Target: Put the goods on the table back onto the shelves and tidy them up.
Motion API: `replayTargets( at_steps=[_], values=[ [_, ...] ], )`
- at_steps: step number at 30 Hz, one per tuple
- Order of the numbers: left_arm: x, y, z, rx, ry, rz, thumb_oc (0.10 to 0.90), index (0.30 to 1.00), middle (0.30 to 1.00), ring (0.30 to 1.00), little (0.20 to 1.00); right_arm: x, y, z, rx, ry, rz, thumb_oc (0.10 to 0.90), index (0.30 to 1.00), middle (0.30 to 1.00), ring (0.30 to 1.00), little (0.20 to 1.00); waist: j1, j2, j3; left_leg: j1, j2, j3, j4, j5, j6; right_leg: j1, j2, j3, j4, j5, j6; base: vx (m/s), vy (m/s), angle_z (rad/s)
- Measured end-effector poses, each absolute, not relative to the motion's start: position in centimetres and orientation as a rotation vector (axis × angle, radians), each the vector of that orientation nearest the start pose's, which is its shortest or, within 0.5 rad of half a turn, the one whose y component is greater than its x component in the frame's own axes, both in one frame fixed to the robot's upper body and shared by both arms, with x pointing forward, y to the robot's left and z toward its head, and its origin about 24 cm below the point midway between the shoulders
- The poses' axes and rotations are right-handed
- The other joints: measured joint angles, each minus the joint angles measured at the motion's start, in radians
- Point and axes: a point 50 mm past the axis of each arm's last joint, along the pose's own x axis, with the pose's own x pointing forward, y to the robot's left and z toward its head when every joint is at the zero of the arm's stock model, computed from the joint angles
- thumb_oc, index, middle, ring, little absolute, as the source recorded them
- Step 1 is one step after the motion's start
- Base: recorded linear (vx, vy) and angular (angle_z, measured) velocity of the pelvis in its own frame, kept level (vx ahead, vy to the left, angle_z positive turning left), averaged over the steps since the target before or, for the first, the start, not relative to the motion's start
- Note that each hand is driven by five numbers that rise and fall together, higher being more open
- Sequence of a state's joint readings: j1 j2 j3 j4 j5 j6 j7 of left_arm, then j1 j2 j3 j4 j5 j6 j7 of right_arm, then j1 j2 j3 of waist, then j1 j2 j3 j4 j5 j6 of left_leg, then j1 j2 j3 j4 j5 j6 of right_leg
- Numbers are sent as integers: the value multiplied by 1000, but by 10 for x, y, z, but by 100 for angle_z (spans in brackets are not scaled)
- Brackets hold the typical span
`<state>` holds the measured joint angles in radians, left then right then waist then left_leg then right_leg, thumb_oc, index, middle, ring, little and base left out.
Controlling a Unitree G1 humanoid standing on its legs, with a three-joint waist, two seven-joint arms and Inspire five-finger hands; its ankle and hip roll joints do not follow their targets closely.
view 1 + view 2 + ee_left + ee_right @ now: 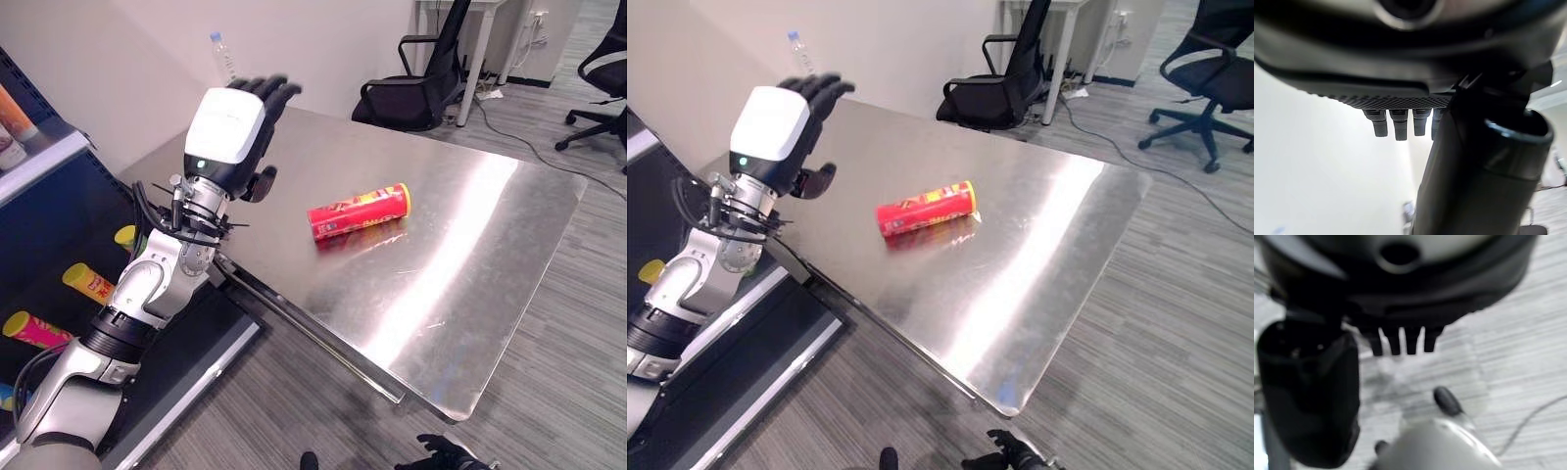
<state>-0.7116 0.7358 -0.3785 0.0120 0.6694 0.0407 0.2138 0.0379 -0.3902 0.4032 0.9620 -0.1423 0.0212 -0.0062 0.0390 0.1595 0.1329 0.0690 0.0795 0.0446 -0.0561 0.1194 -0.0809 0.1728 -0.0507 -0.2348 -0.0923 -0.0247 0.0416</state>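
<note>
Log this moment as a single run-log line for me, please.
left hand: raised over table's left end, open, empty | right hand: low, open, empty | red can: lying on table | stage: not yet grasped

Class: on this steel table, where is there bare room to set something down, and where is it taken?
Bare: the table from the red can to its near and right edges, also behind the can. Taken: the far left corner, with a bottle and the left hand above it.
</note>
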Motion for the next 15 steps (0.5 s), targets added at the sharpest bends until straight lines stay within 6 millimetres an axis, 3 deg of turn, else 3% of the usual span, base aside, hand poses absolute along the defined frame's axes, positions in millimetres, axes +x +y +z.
replayTargets(
  at_steps=[7, 8, 9, 10, 11, 13, 15],
  values=[
    [326, 155, 240, 1390, -794, 106, 800, 900, 900, 900, 900, 120, -241, -140, -674, 1052, 257, 800, 900, 900, 900, 900, -7, -6, 4, 0, 2, 0, 0, 0, 0, -1, 3, 6, 0, -1, -1, -20, -39, 0],
    [329, 142, 238, 1346, -795, 82, 800, 900, 900, 900, 900, 118, -237, -142, -684, 1061, 275, 800, 900, 900, 900, 900, -10, -9, 4, -9, -1, -4, 15, 0, 0, 4, 1, -1, 0, -2, 0, -119, -187, 37],
    [337, 114, 236, 1275, -794, 43, 800, 900, 900, 900, 900, 116, -237, -143, -724, 1074, 314, 800, 900, 900, 900, 900, -1, -16, 8, -10, -6, -18, 28, 1, -1, 16, -7, -7, -1, -7, 1, -75, -88, 77],
    [347, 82, 233, 1251, -786, -30, 800, 900, 900, 900, 900, 116, -234, -144, -759, 1078, 364, 800, 900, 900, 900, 900, -3, -25, 5, -10, -12, -40, 34, 1, -1, 38, -15, -2, -7, -24, -1, -82, -58, 85],
    [355, 38, 230, 1358, -804, -184, 800, 900, 900, 900, 900, 128, -232, -144, -794, 1070, 391, 800, 900, 900, 900, 900, -2, -26, 2, -10, -12, -46, 25, 2, -3, 40, -10, -1, -7, -36, 6, -53, -28, 49],
    [347, 22, 223, 1391, -853, -292, 800, 900, 900, 900, 900, 149, -223, -139, -781, 1003, 380, 800, 900, 900, 900, 900, -32, -11, -6, -16, -21, -34, 31, 7, -10, 30, -12, 26, -2, -28, 8, -45, -23, -24],
    [340, 8, 217, 1385, -880, -361, 800, 900, 900, 900, 900, 154, -219, -137, -778, 981, 387, 800, 900, 900, 900, 900, -58, -6, -10, -9, -27, -27, 37, 7, -10, 41, -18, 29, 0, -20, 0, -25, -15, -14]
  ],
)
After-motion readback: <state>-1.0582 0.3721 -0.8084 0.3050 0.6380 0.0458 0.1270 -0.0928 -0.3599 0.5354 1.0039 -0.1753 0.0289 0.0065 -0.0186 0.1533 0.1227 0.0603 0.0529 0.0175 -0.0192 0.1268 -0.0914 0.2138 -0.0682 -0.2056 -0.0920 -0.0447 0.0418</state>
